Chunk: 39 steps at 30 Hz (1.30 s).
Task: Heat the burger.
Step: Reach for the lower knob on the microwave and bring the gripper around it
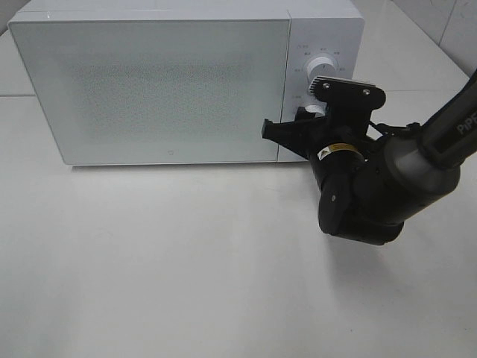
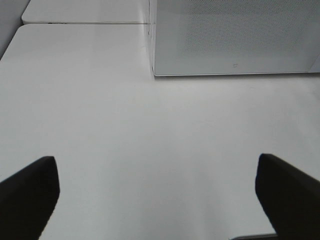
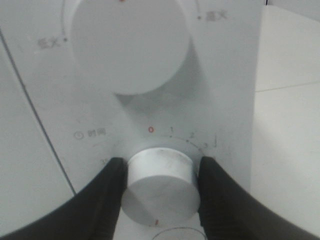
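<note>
Snugly around timer dial [image 3: 160, 192], end effector [image 3: 163, 165]

I'd call this a robotics lab staged as a small kitchen corner, not a lived-in home. A white microwave [image 1: 149, 82] stands on a plain white tabletop [image 1: 186, 276]. Its upper dial [image 3: 130, 45] and lower dial [image 3: 161, 186] carry printed Chinese labels and timer numbers. A second tabletop [image 2: 85, 11] butts up behind a seam. A black robot arm [image 1: 417, 160] reaches over the surface, and what look like pale wall tiles [image 1: 455, 26] show in the far corner.
</note>
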{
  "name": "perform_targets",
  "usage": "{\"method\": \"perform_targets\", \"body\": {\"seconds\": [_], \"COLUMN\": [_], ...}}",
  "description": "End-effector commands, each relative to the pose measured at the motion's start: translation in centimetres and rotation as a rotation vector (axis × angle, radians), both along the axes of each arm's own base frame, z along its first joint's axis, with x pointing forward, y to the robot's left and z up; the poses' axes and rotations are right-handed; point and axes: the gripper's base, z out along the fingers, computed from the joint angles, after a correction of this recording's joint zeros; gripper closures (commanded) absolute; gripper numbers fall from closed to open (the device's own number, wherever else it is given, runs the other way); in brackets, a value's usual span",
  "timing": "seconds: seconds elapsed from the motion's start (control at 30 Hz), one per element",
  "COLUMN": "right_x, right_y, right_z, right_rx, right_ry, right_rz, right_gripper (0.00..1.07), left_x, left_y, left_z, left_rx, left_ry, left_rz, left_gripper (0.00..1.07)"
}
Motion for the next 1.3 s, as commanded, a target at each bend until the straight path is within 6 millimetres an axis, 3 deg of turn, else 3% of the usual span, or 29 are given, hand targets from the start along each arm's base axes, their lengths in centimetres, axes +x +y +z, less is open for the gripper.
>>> {"method": "perform_targets", "body": {"seconds": [0.03,0.07,0.17,0.23,0.27,0.33,0.43,0.5,0.57,0.6,0.87,1.3], "right_x": [0.62,0.60,0.59,0.57,0.57,0.56,0.56,0.56,0.56,0.57,0.60,0.61], "right_y": [1.06,1.32,1.47,1.71,1.71,1.82,1.82,1.82,1.82,1.83,1.78,1.70], "right_z": [0.95,0.96,0.99,1.11,1.11,1.17,1.17,1.17,1.17,1.21,1.62,1.66], "right_rx": [0.246,0.363,0.428,0.639,0.639,0.891,0.958,1.211,1.262,1.368,1.513,1.487], "right_ry": [-0.073,-0.066,-0.064,-0.059,-0.059,-0.043,-0.038,-0.019,-0.016,-0.010,-0.038,-0.051], "right_rz": [0.062,0.071,0.077,0.072,0.072,0.043,0.031,-0.015,-0.024,-0.040,-0.039,-0.038], "right_gripper": [1.07,1.07,1.07,1.07,1.07,1.07,1.07,1.07,1.07,1.07,1.07,1.06], "left_x": [-0.18,-0.18,-0.18,-0.18,-0.18,-0.18,-0.18,-0.18,-0.18,-0.18,-0.18,-0.18], "left_y": [0.00,0.00,0.00,0.00,0.00,0.00,0.00,0.00,0.00,0.00,0.00,0.00], "left_z": [-0.01,-0.01,-0.01,-0.01,-0.01,-0.01,-0.01,-0.01,-0.01,-0.01,-0.01,-0.01], "left_rx": [0.001,0.001,0.001,0.001,0.001,0.001,0.001,0.001,0.001,0.001,0.001,0.001], "left_ry": [-0.024,-0.024,-0.024,-0.024,-0.024,-0.024,-0.024,-0.024,-0.024,-0.024,-0.024,-0.024], "left_rz": [-0.001,-0.001,-0.001,-0.001,-0.001,-0.001,-0.001,-0.001,-0.001,-0.001,-0.001,-0.001], "left_gripper": [0.06,0.06,0.06,0.06,0.06,0.06,0.06,0.06,0.06,0.06,0.06,0.06]}}
